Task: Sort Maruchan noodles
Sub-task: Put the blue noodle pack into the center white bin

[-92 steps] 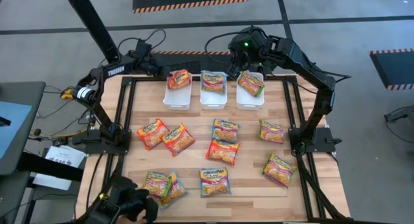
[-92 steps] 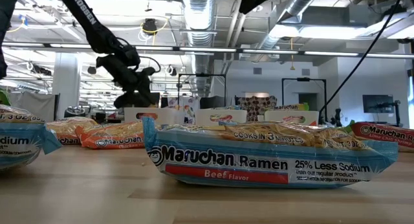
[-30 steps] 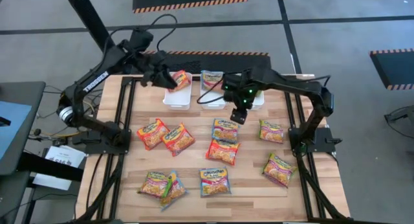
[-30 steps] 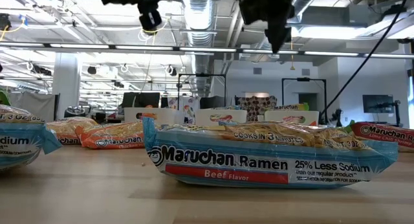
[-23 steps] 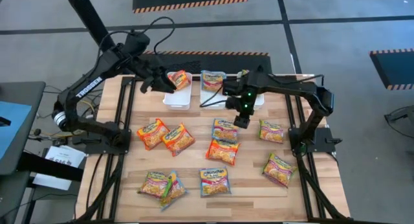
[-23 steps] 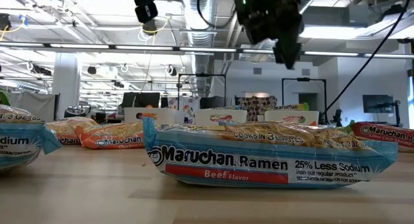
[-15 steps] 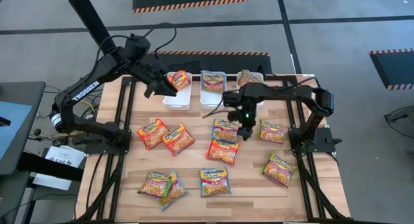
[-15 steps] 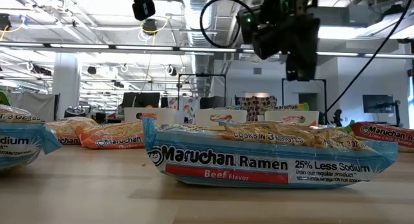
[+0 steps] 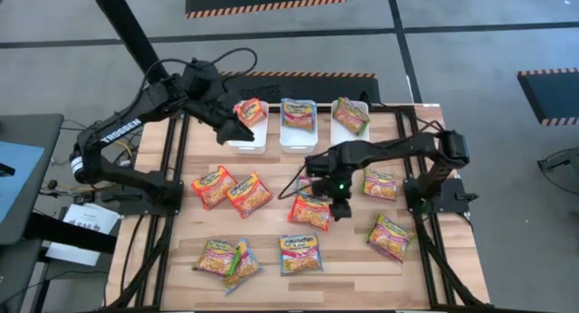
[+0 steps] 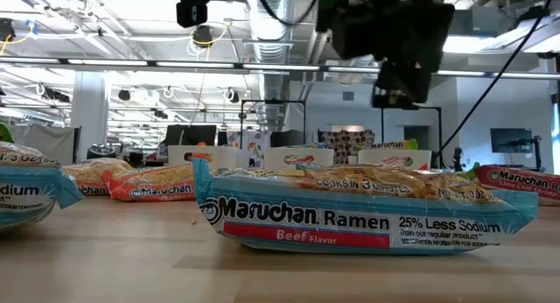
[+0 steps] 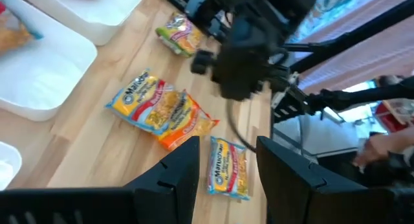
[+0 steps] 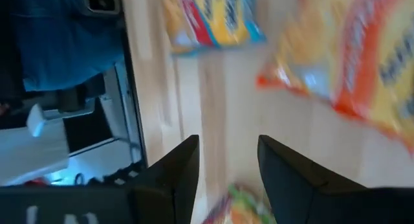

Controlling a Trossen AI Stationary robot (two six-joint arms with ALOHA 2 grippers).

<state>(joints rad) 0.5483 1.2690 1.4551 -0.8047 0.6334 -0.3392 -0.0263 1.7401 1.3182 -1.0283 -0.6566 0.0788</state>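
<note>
Jaws apart and empty on both arms, we see the right gripper (image 9: 339, 207) at frame centre hanging just beside the flat orange-printed shiny plastic ramen packet (image 9: 310, 212) lying leftward on the bench, the left gripper (image 9: 237, 129) waiting upper left.

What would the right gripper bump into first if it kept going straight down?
Probably the orange noodle packet in the table's middle. The right gripper, fingers open, hangs over that packet's right edge, though its height is unclear.
</note>
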